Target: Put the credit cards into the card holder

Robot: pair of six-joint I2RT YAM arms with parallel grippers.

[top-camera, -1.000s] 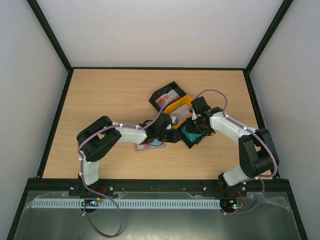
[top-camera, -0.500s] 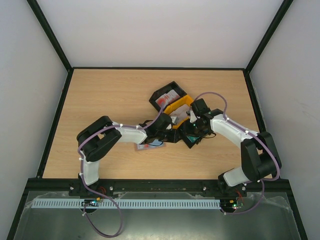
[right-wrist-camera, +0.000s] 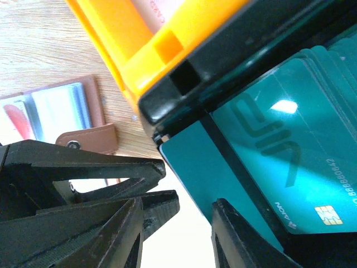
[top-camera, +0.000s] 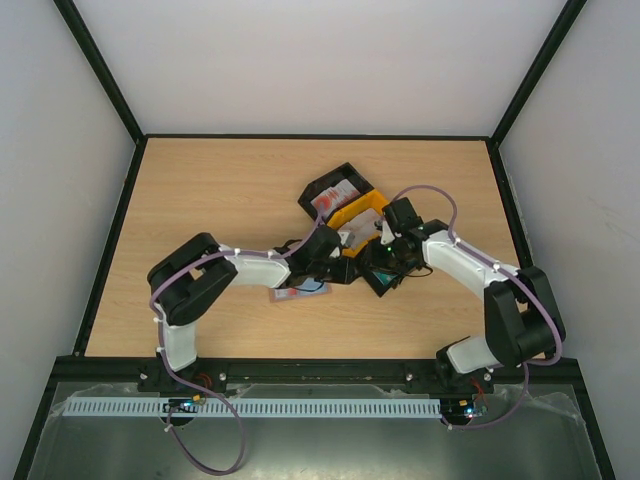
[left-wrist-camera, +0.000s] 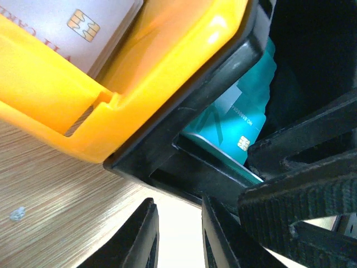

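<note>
From above, the orange tray (top-camera: pixel 352 212) sits mid-table (top-camera: pixel 200 190) and serves as the marker here. A black tray (top-camera: pixel 318 186) touches its far-left side and holds a red-and-white card (top-camera: pixel 330 198). A second black tray (top-camera: pixel 380 284) touches its near-right side. The card holder (top-camera: pixel 296 293) lies flat to the near-left of the orange tray, apart from it and partly under the left arm. It looks left open there so the pockets face up for loading. Both arms reach in just near of the orange tray, the left claw (top-camera: pixel 338 262) at the second black tray's left corner and the right claw (top-camera: pixel 385 246) over that tray

In the left wrist view, a white card (left-wrist-camera: pixel 72 25) with a chip rests inside the orange tray. Past that tray's wall, teal cards (left-wrist-camera: pixel 240 111) lie in the second black tray. The left claw's fingers stand a narrow gap apart, short of the black wall, with only pale table showing between them and nothing gripped. It is probably parked there to steady the tray or to take a hand-over

In the right wrist view, the teal cards are stacked in the black tray beside the orange tray's corner. One card, stripe up, seems to jut out past the black wall. The right claw's fingers are parted fairly wide and hold nothing, low beside that jutting card, likely lining up to pinch it. On the other side of the orange tray's corner, the card holder shows clear pockets, one with something red in it, and a brown strap with a snap
</note>
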